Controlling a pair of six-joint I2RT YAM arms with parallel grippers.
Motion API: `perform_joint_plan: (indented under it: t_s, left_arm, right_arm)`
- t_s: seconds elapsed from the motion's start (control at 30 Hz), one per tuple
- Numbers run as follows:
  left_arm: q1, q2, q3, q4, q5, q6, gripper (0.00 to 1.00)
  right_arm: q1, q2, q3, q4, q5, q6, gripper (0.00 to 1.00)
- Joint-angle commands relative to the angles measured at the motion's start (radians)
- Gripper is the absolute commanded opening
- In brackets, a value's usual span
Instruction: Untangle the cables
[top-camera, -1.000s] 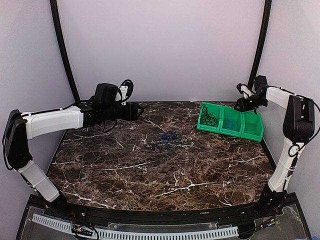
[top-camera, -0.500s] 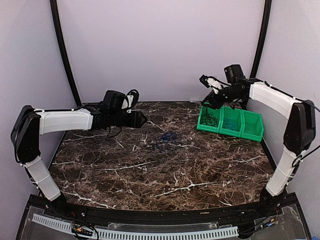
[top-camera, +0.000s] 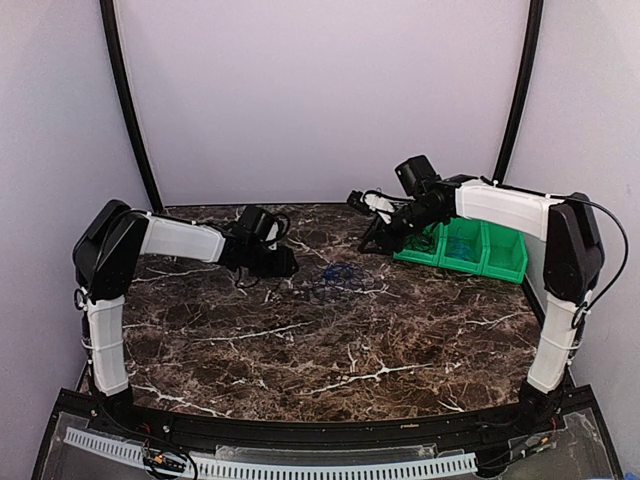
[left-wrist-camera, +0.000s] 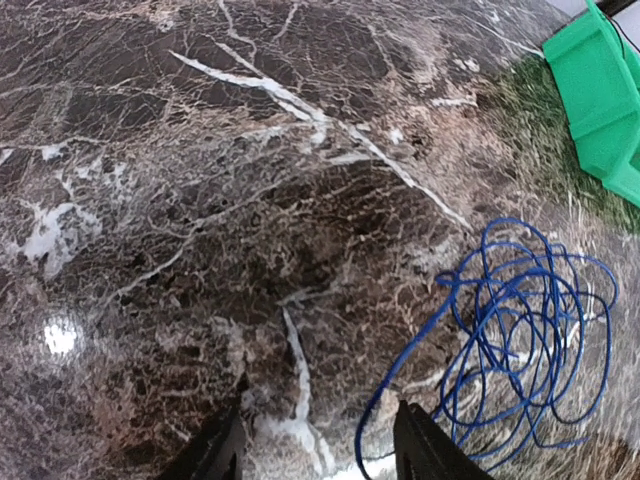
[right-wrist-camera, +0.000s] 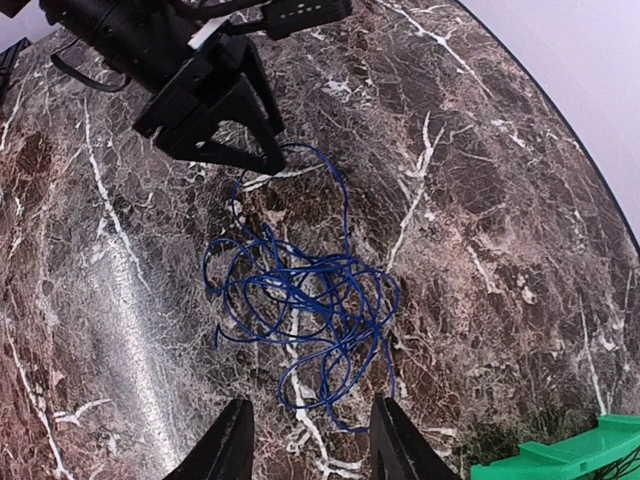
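You are hovering parted, empty left end effector (left-wrist-camera: 318, 442) and right end effector (right-wrist-camera: 312, 440) near likely-limp thin blue wire cables (right-wrist-camera: 303, 297); pinch an outer loop.

Open tabletop (top-camera: 300, 350) around cables (top-camera: 340, 272) (green bins (top-camera: 470, 250) right, seemingly well apart)

Count:
- Grippers: 2, the left gripper (left-wrist-camera: 318, 448) and the right gripper (right-wrist-camera: 310, 440).
- Blue cables (right-wrist-camera: 300, 300): 1 tangled clump; the number of strands cannot be told.
- Green bins (top-camera: 482, 252): 3.
- Marble table (top-camera: 300, 350): 1.
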Motion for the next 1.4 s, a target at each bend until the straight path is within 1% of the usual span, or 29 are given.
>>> perform_joint_plan:
  t_s: [0.0,0.03,0.07,0.1,0.13,0.17,0.2,0.27,0.3,0.37,0.47,0.5,0.6,0.73,0.83,0.93,1.07,1.13,1.17,1.2,1.23,1.27,1.3,1.37]
  left_arm:
    - [0.007,0.042,0.072,0.025,0.023,-0.075,0.46]
    - [0.007,0.051,0.082,0.055,0.029,-0.09,0.44]
    - [0.007,0.069,0.086,0.067,0.042,-0.105,0.36]
    - [0.007,0.076,0.09,0.089,0.05,-0.113,0.31]
    - [0.007,0.083,0.086,0.101,0.063,-0.121,0.22]
    - [0.007,0.084,0.082,0.127,0.071,-0.125,0.18]
    - [0.008,0.081,0.075,0.138,0.093,-0.129,0.1]
    - [0.006,0.067,0.064,0.161,0.136,-0.122,0.02]
    - [0.003,0.06,0.06,0.168,0.148,-0.117,0.0]
    - [-0.004,0.003,0.041,0.185,0.184,-0.085,0.0]
    - [-0.028,-0.092,-0.033,0.241,0.227,0.006,0.0]
    - [-0.032,-0.143,-0.049,0.266,0.235,0.025,0.0]
    - [-0.042,-0.231,-0.103,0.289,0.267,0.085,0.0]
    - [-0.053,-0.337,-0.113,0.261,0.297,0.118,0.0]
    - [-0.06,-0.405,-0.114,0.237,0.304,0.135,0.0]
    - [-0.062,-0.441,-0.108,0.203,0.318,0.14,0.0]
    - [-0.064,-0.47,-0.098,0.186,0.38,0.134,0.0]
    - [-0.065,-0.477,-0.089,0.177,0.4,0.131,0.0]
    - [-0.065,-0.482,-0.084,0.173,0.401,0.131,0.0]
    - [-0.065,-0.486,-0.083,0.164,0.398,0.134,0.0]
    - [-0.066,-0.488,-0.082,0.16,0.389,0.14,0.0]
    - [-0.066,-0.491,-0.082,0.148,0.365,0.145,0.0]
    - [-0.067,-0.493,-0.086,0.135,0.348,0.154,0.0]
    - [-0.066,-0.498,-0.099,0.117,0.289,0.169,0.0]
  right_arm:
    - [0.023,-0.034,-0.05,0.047,-0.047,0.007,0.41]
    - [0.027,-0.036,-0.057,0.05,-0.047,0.005,0.41]
    - [0.032,-0.035,-0.062,0.056,-0.049,0.008,0.41]
    - [0.035,-0.035,-0.067,0.066,-0.048,0.017,0.41]
    - [0.038,-0.034,-0.074,0.079,-0.043,0.041,0.41]
    - [0.04,-0.034,-0.078,0.1,-0.034,0.066,0.41]
    - [0.042,-0.03,-0.078,0.113,-0.033,0.085,0.42]
    - [0.04,-0.022,-0.069,0.136,-0.033,0.114,0.43]
    - [0.042,-0.017,-0.065,0.148,-0.03,0.127,0.44]
    - [0.044,-0.013,-0.055,0.167,-0.024,0.137,0.45]
    - [0.048,0.001,-0.005,0.162,-0.023,0.136,0.46]
    - [0.048,0.011,0.021,0.147,-0.04,0.135,0.47]
    - [0.05,0.049,0.113,0.099,-0.105,0.131,0.48]
    - [0.064,0.088,0.206,0.064,-0.192,0.133,0.53]
    - [0.091,0.108,0.242,0.049,-0.224,0.12,0.55]
    - [0.122,0.122,0.261,0.039,-0.244,0.098,0.56]
    - [0.148,0.14,0.271,0.075,-0.242,0.122,0.56]
    - [0.15,0.162,0.299,0.078,-0.259,0.147,0.52]
    - [0.15,0.172,0.314,0.077,-0.267,0.16,0.48]
    - [0.151,0.18,0.326,0.075,-0.275,0.17,0.36]
    - [0.151,0.183,0.332,0.074,-0.273,0.176,0.19]
    - [0.149,0.179,0.337,0.071,-0.26,0.184,0.03]
    - [0.15,0.17,0.337,0.07,-0.242,0.19,0.0]
    - [0.149,0.139,0.326,0.066,-0.215,0.187,0.0]
